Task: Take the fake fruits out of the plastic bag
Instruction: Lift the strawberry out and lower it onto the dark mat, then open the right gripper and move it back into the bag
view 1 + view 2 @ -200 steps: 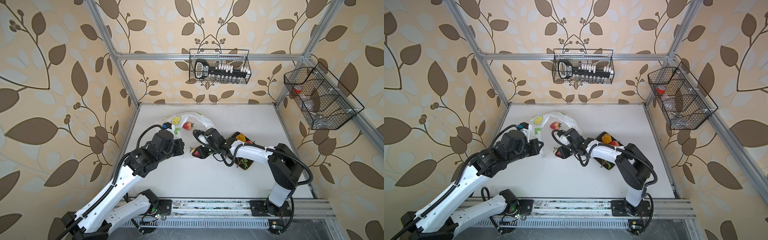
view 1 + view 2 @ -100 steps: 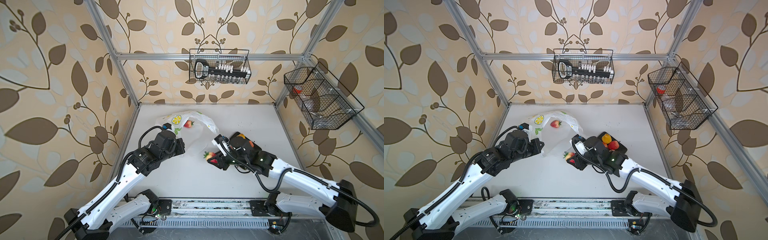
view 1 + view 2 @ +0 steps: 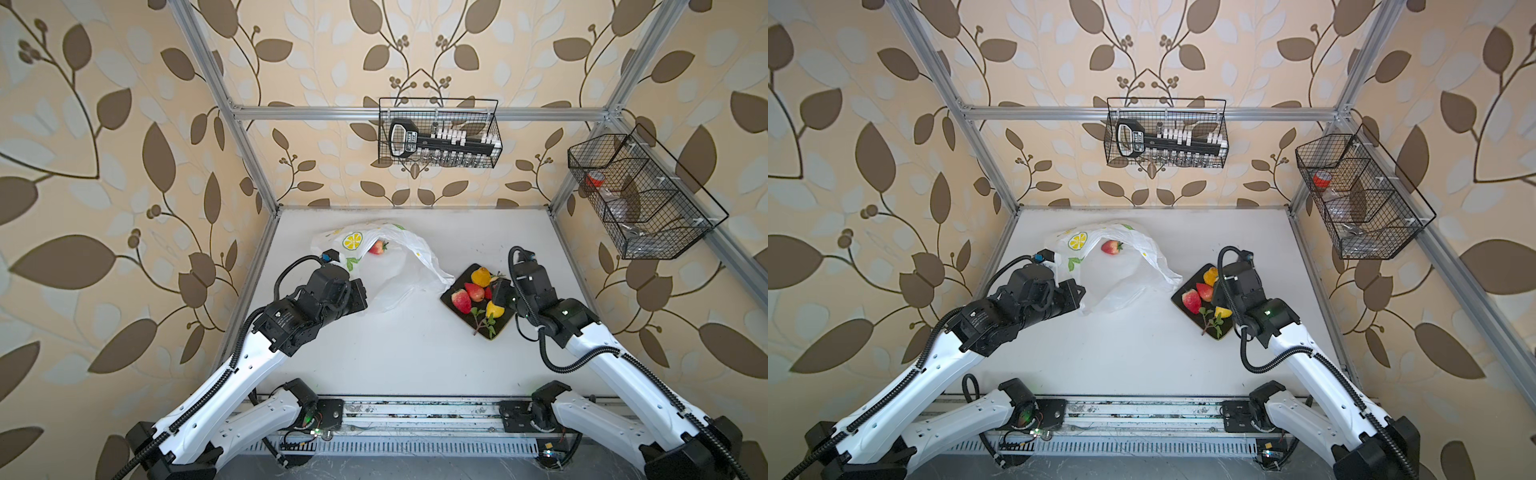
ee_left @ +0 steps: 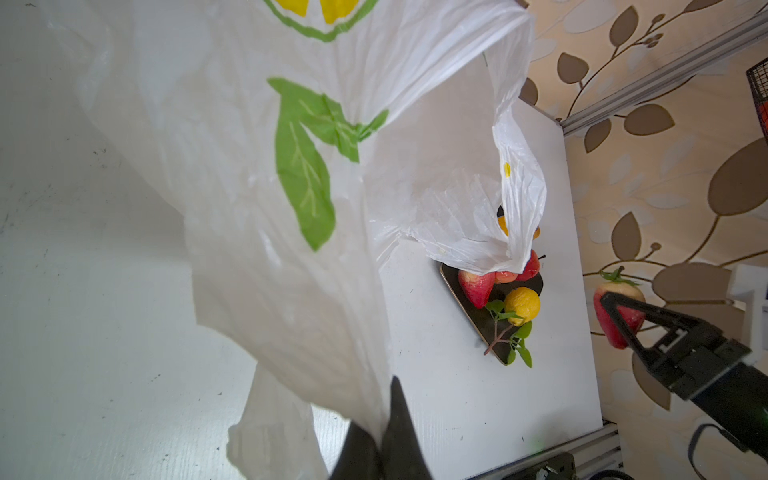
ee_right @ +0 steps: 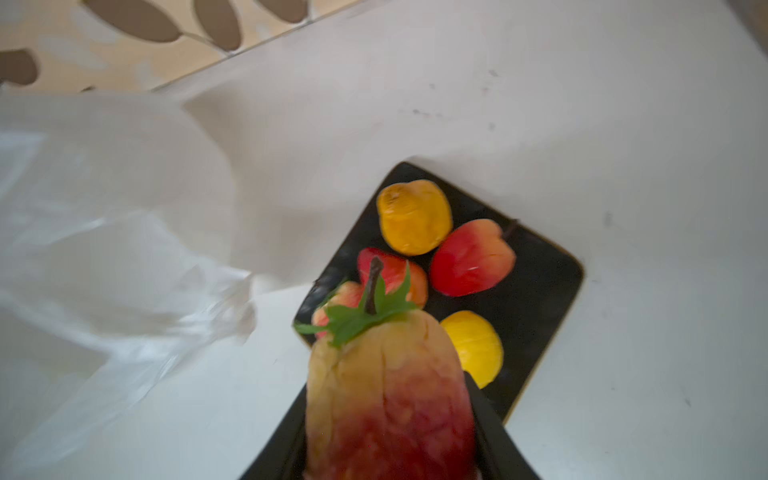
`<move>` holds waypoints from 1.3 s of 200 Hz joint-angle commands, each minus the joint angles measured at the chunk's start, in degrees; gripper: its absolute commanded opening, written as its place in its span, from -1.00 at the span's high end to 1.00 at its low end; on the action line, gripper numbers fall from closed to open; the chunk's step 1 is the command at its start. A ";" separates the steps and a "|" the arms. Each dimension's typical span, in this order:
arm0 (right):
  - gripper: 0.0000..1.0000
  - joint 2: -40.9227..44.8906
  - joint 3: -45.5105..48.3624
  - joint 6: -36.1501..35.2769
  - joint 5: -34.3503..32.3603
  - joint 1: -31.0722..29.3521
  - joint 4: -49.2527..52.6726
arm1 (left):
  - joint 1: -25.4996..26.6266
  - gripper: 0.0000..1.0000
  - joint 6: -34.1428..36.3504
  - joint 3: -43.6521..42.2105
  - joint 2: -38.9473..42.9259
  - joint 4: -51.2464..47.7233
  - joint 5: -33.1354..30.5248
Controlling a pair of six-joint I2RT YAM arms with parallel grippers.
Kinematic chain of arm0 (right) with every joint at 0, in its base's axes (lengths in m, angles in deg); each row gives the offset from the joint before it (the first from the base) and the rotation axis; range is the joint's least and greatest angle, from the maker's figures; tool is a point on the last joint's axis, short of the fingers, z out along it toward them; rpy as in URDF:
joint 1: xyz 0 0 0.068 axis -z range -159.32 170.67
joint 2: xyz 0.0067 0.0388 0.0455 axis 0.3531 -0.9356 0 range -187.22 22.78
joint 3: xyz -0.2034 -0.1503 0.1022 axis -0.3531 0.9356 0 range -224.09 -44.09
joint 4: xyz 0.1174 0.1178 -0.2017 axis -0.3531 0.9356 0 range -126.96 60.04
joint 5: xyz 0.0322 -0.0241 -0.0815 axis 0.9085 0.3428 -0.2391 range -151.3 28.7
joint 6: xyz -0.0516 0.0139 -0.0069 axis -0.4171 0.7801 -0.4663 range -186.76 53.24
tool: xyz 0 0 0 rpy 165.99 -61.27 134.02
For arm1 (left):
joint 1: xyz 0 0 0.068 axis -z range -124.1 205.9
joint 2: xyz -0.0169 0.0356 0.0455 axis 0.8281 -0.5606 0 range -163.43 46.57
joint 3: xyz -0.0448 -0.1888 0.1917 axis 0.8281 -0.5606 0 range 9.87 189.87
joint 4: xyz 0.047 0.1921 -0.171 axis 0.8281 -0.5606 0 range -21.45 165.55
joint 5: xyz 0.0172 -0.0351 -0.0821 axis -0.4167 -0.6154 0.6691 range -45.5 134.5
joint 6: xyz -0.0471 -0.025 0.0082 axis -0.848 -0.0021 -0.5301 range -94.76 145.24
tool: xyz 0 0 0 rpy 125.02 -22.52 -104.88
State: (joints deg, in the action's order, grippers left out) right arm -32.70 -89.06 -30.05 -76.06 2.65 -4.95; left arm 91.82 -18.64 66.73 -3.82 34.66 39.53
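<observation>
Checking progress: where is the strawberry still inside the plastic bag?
In both top views the strawberry lies inside the open plastic bag, left of centre toward the back, just right of its printed lemon slice and well left of the dark plate.

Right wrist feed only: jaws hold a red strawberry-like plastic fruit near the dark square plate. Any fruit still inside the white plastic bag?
Observer: Yes. One red strawberry-like plastic fruit lies inside the crinkly white lemon-print plastic bag, seen in both top views.
Operator: What's holding the bag open?
Observer: The left gripper, jaws shut on the bag's edge, holds it lifted.
Operator: Is my fruit touching the plate?
Observer: No. In the left wrist view the held red strawberry-like fruit hangs apart from the dark square plate.
</observation>
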 commanded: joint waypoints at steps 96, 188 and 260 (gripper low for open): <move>0.28 -14.92 14.21 7.30 14.44 21.80 -24.20 | -0.08 1.00 1.17 0.91 1.23 -2.10 -0.65; -0.28 -17.31 13.20 10.75 16.10 21.89 -24.71 | -0.09 1.00 1.14 0.92 0.80 -1.75 -0.74; -0.31 -3.85 7.90 7.22 12.77 21.41 -14.07 | -0.09 1.00 1.91 1.23 -0.11 -1.30 0.44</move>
State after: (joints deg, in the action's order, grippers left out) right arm -41.64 -76.76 -20.11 -60.76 24.45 -24.27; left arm 91.82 -18.18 66.76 -3.66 32.81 39.60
